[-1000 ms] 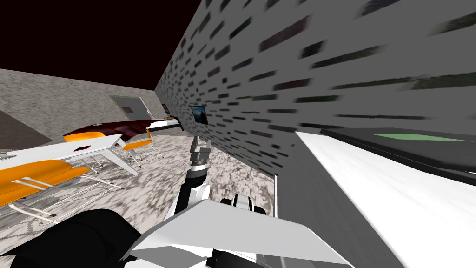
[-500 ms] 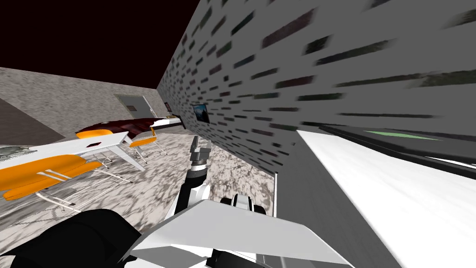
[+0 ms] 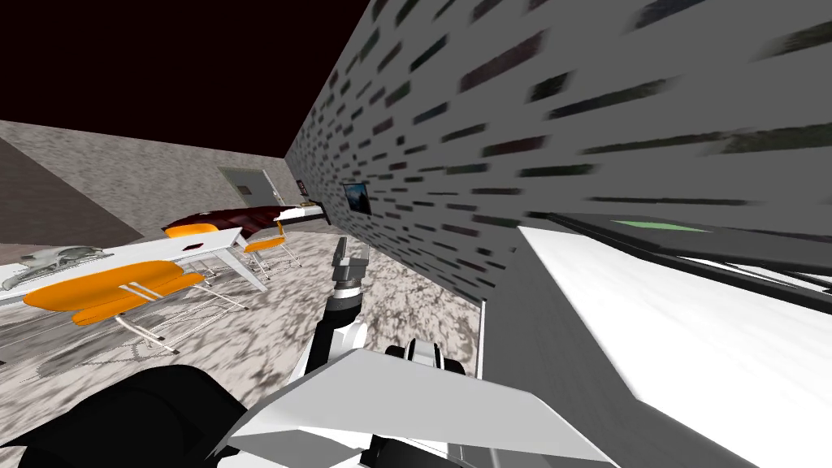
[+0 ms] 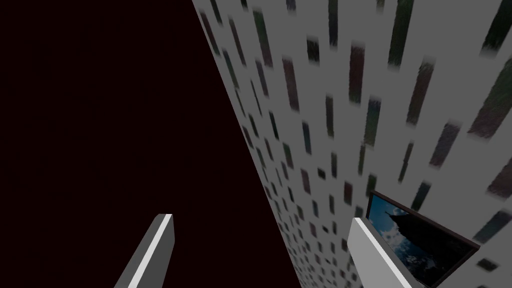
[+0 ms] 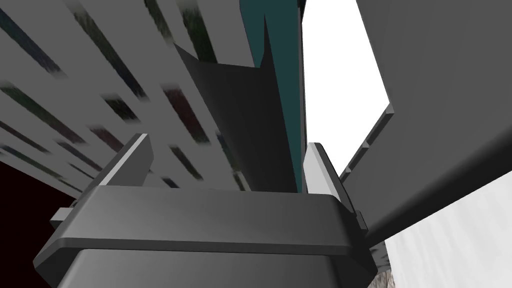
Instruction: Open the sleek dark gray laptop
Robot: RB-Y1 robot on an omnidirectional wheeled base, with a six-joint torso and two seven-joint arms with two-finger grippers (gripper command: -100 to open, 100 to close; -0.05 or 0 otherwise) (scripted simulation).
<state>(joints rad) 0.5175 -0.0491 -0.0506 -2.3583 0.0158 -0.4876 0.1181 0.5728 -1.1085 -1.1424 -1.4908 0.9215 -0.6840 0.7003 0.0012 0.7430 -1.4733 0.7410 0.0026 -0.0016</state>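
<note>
The dark grey laptop (image 3: 691,236) lies on a white table (image 3: 691,341) at my right, against the speckled wall, with a green patch on top. In the right wrist view my right gripper (image 5: 227,140) is open, and the laptop's dark slab (image 5: 250,125) with a teal face stands between its fingers, nearer one finger (image 5: 315,160). I cannot tell whether they touch. My left gripper (image 3: 351,250) is held out ahead over the floor, open and empty (image 4: 261,218).
Orange chairs (image 3: 114,288) and a white table (image 3: 195,244) stand at the left on the marbled floor. Farther back are a dark red bed (image 3: 236,218) and a door (image 3: 248,185). A small picture (image 3: 357,197) hangs on the wall.
My head view has swung: the chairs, table and bed slid to the right in it. The laptop's green patch looks thinner. The left arm kept its pose.
</note>
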